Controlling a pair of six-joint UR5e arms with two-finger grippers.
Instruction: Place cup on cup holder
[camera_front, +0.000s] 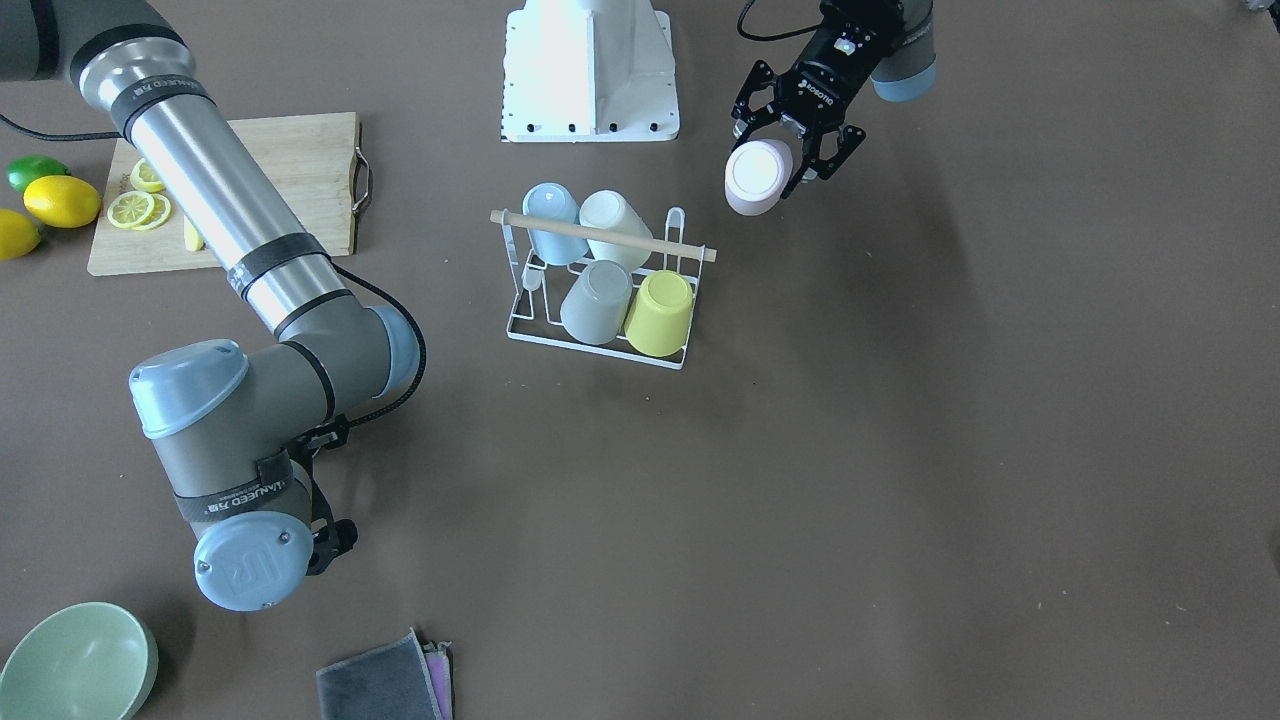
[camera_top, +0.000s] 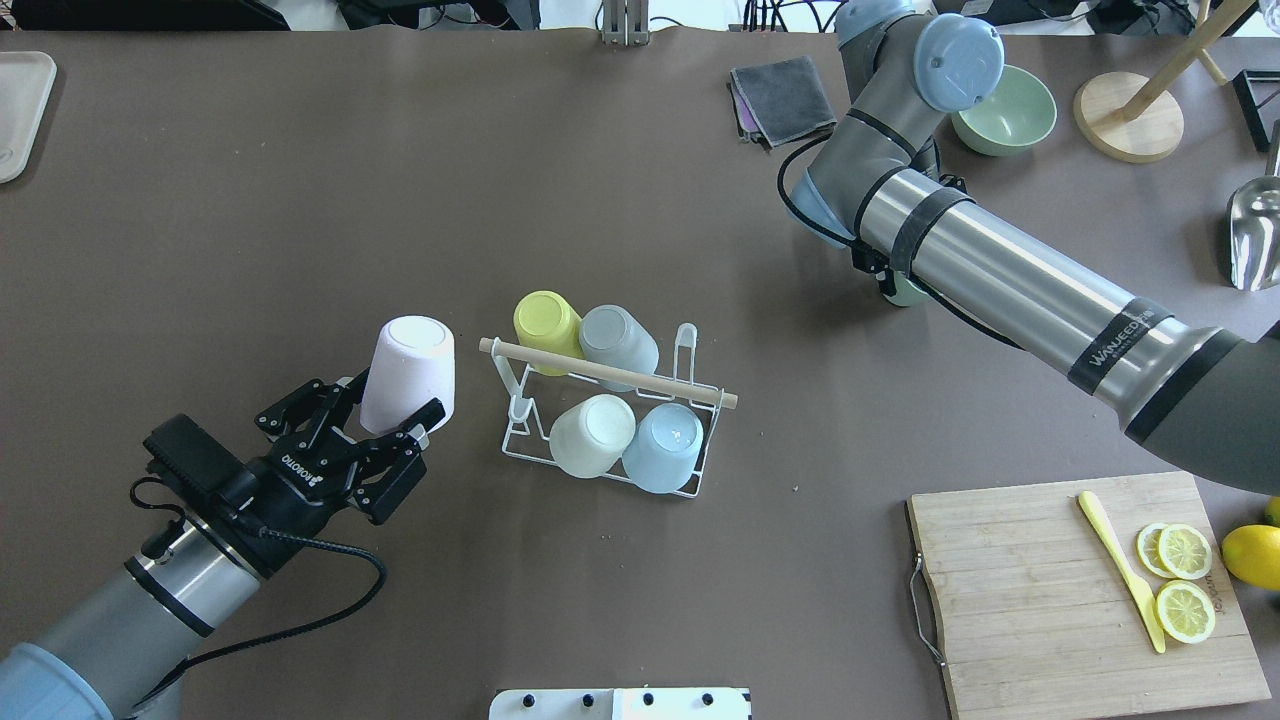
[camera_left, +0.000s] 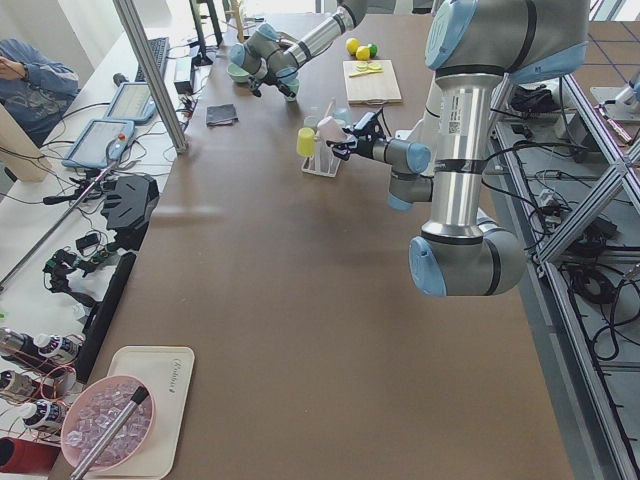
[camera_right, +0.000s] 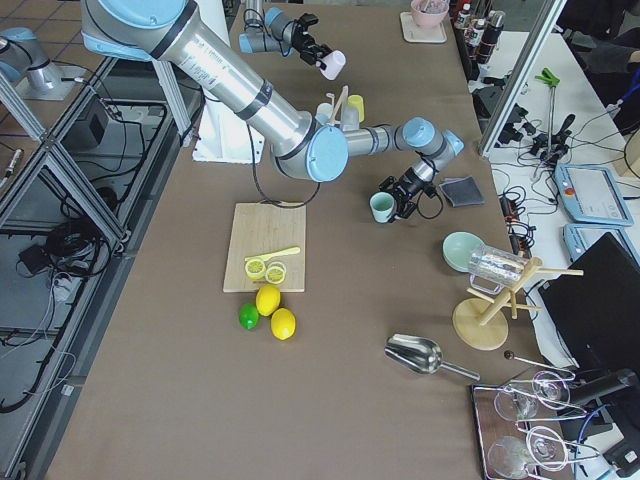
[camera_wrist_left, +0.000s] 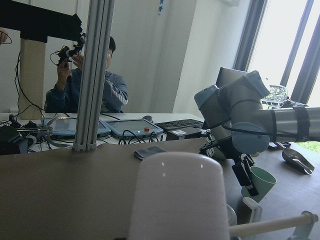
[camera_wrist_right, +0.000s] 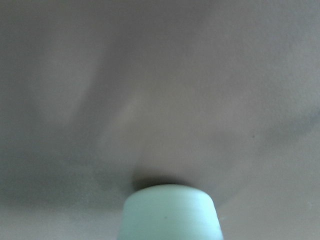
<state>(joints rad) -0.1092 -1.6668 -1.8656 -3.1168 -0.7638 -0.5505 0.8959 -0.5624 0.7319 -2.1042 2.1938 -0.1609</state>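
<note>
The cup holder (camera_top: 517, 443), a white wire rack with a wooden rod (camera_top: 608, 372), stands mid-table and carries several upturned cups: yellow, grey, cream and light blue. My left gripper (camera_top: 390, 405) is shut on a pale pink cup (camera_top: 408, 372), held upside down just left of the rack; the front-facing view shows the gripper (camera_front: 785, 150), the cup (camera_front: 758, 176) and the rack (camera_front: 520, 325). My right gripper (camera_right: 400, 198) is open at a mint-green cup (camera_right: 382, 207) low over the table beyond the rack. The arm hides it in the overhead view.
A cutting board (camera_top: 1040, 600) with lemon slices and a yellow knife lies at the near right. A green bowl (camera_top: 1005, 110), a grey cloth (camera_top: 785, 95), a wooden stand (camera_top: 1130, 120) and a metal scoop (camera_top: 1255, 230) lie at the far right.
</note>
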